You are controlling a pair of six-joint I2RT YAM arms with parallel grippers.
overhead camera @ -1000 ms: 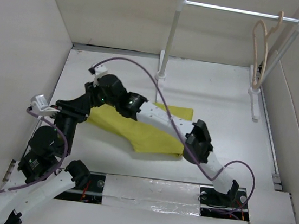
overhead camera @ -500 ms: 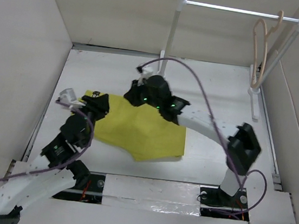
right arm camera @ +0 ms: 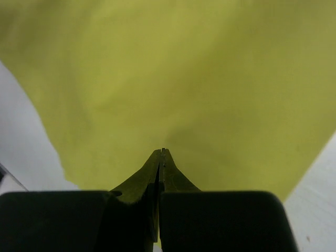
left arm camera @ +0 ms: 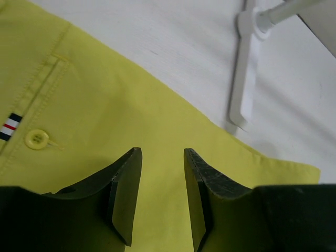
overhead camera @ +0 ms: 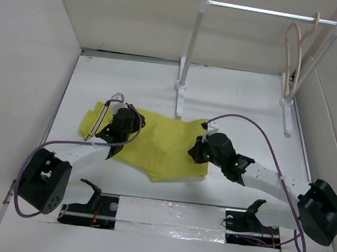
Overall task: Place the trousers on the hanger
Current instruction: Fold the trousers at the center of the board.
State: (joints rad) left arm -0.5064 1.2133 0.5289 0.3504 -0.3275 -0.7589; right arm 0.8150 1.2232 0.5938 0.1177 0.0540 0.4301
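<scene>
The mustard-yellow trousers (overhead camera: 165, 153) lie flat on the white table. My left gripper (overhead camera: 130, 124) hovers over their left part. In the left wrist view it (left arm camera: 161, 152) is open, with only flat cloth (left arm camera: 131, 105) under the gap and a button (left arm camera: 37, 139) and striped tab (left arm camera: 9, 127) to the left. My right gripper (overhead camera: 199, 151) is low at the trousers' right edge. In the right wrist view it (right arm camera: 161, 151) is shut, tips at the yellow cloth (right arm camera: 184, 79), and no fold shows between them. The beige hanger (overhead camera: 294, 55) hangs on the rail at the far right.
A white rail rack (overhead camera: 268, 13) stands at the back; its left post's foot (overhead camera: 179, 100) sits just beyond the trousers and appears as the foot (left arm camera: 242, 79) in the left wrist view. Cardboard walls close in the left, back and right sides.
My right arm swung from the trousers' left part across to their right edge and shut its jaws. My left arm reached out over the trousers. The cloth now lies spread further left.
</scene>
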